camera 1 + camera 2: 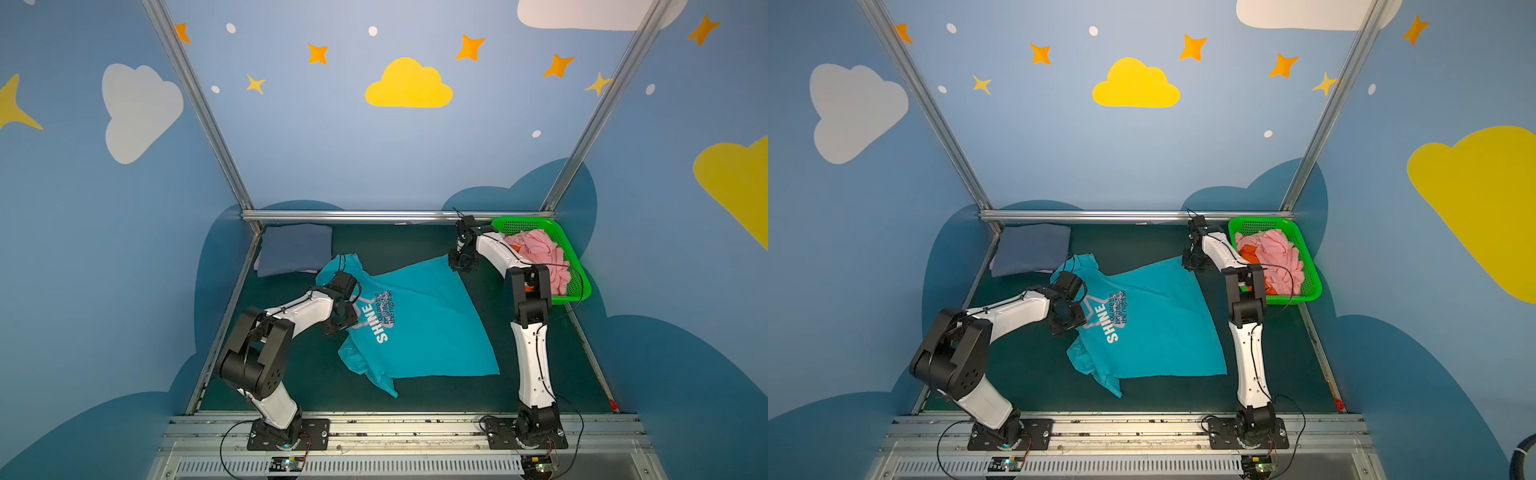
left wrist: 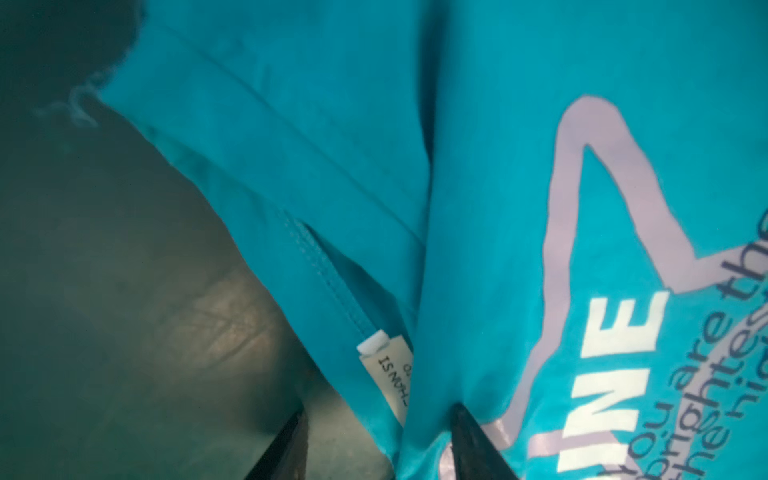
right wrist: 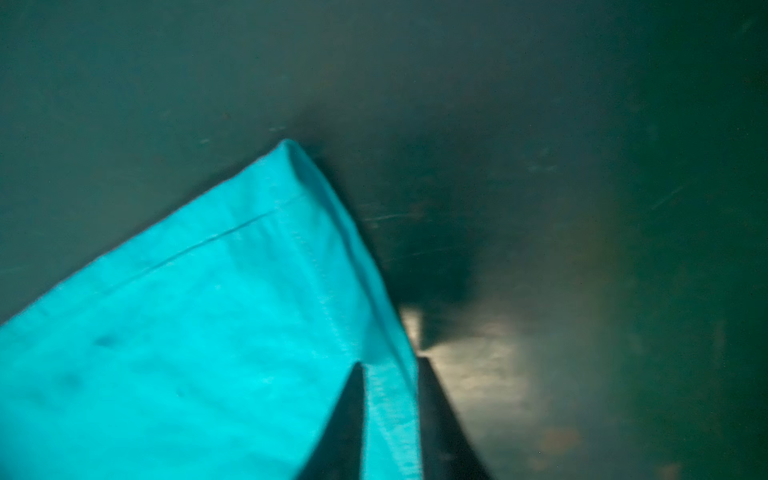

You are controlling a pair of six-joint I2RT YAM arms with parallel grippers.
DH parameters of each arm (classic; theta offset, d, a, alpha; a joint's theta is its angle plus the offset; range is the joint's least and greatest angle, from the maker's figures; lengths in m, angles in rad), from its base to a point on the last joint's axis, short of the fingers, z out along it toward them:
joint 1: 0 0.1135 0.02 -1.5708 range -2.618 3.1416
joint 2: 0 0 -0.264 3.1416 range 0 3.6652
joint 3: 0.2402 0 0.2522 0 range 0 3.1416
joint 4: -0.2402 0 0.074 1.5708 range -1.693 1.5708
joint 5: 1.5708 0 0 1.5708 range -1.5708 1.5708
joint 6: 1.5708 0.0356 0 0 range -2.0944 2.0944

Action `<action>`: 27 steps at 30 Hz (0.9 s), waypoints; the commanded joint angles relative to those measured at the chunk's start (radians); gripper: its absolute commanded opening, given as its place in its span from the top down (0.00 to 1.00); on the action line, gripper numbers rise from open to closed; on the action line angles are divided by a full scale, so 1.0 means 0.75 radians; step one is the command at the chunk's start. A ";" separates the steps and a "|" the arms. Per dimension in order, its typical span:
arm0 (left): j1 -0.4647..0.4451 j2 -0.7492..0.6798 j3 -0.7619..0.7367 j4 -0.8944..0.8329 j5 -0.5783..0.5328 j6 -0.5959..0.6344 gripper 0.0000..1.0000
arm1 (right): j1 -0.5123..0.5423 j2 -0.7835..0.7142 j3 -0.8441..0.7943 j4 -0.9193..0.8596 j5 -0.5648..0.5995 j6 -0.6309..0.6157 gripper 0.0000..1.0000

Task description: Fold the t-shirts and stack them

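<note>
The right claw (image 3: 390, 361) is nipped almost closed on the hem corner of the teal t-shirt (image 1: 424, 324), at the shirt's far right point, probably to draw that edge taut. The left claw (image 2: 379, 409) stands about half open astride a fold beside the neck label (image 2: 386, 374). It grips nothing and seems to be lining up a hold. The shirt lies print-up and skewed in the middle of the worktop (image 1: 415, 245). A folded slate-blue tee (image 1: 297, 249) sits far left, apparently the stack's base. A pink tee (image 1: 536, 249) is bunched in the green basket (image 1: 575, 286) far right.
</note>
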 commanded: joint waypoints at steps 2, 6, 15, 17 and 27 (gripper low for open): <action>0.028 0.021 0.008 -0.003 -0.002 0.019 0.49 | -0.018 0.042 0.026 -0.059 -0.012 -0.008 0.90; 0.063 -0.008 -0.013 -0.010 -0.015 0.032 0.50 | -0.026 0.046 0.026 -0.063 -0.046 -0.007 0.72; 0.131 0.022 -0.017 0.049 0.018 0.045 0.69 | -0.011 0.030 0.010 -0.074 -0.087 0.001 0.54; 0.143 0.047 -0.005 0.057 0.029 0.051 0.74 | -0.009 0.019 0.003 -0.075 -0.094 0.003 0.53; 0.264 -0.009 -0.008 0.021 0.021 0.106 0.96 | -0.002 -0.042 -0.079 -0.062 -0.088 0.003 0.51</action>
